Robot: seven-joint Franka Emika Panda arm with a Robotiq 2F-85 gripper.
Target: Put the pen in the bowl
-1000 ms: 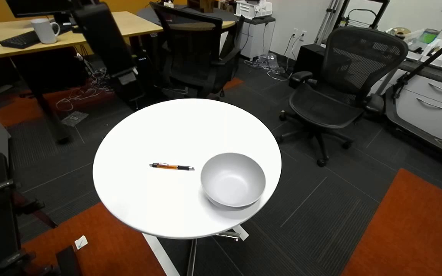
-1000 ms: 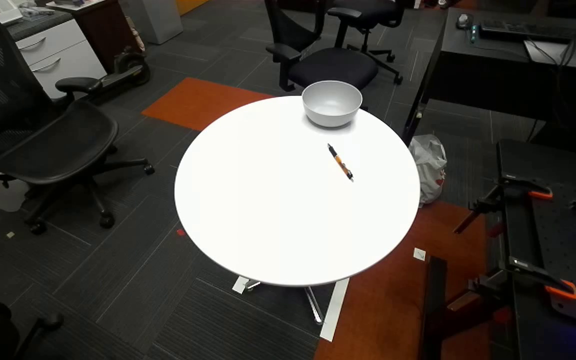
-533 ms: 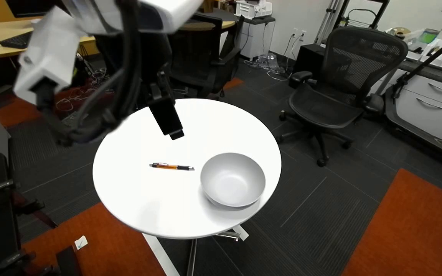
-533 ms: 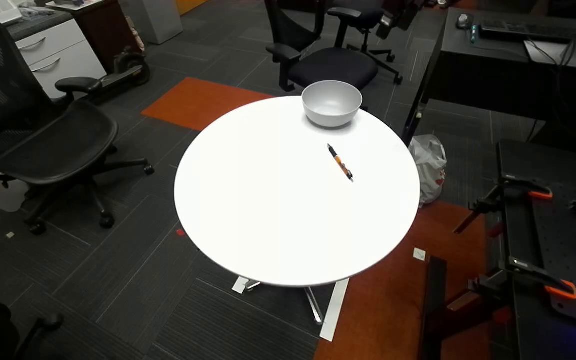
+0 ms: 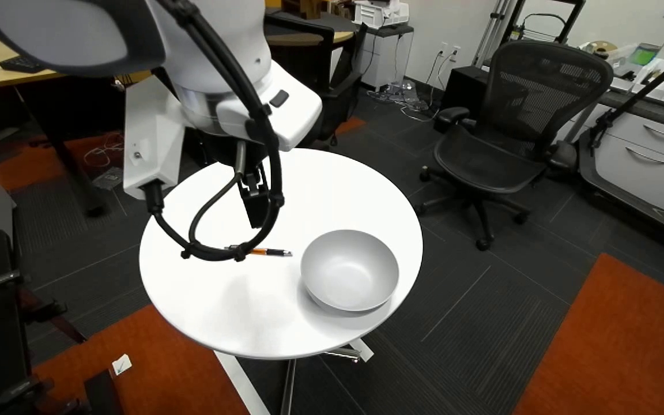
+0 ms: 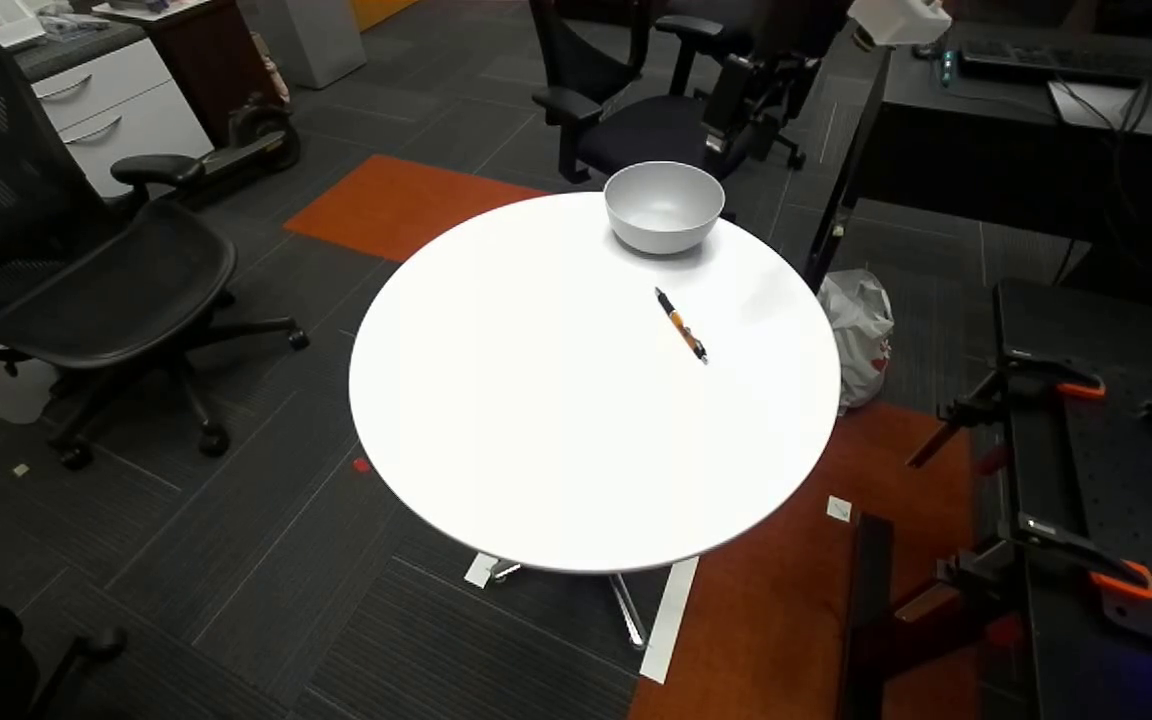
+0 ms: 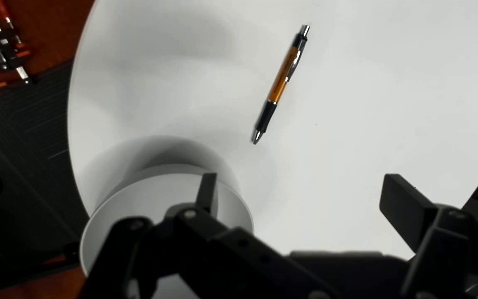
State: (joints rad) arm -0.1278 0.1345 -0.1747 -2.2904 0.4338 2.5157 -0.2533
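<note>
White worktop (image 6: pixel 536 400) below my tool (image 7: pixel 301 185), jaws spread wide; tool lower in both exterior views than half-second ago; pen (image 7: pixel 280 84) unmoved on worktop apart from tool, tip near bowl (image 5: pixel 349 274).

One pen (image 7: pixel 280 81), one bowl (image 5: pixel 349 271), one round table (image 6: pixel 536 400), one tool (image 7: pixel 303 195)

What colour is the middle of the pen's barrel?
The pen's barrel is orange there, seen best in the wrist view.

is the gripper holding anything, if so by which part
Nothing is held: the black two-fingered gripper stands open, and the slim orange-and-black pen lies on the round white table.
</note>
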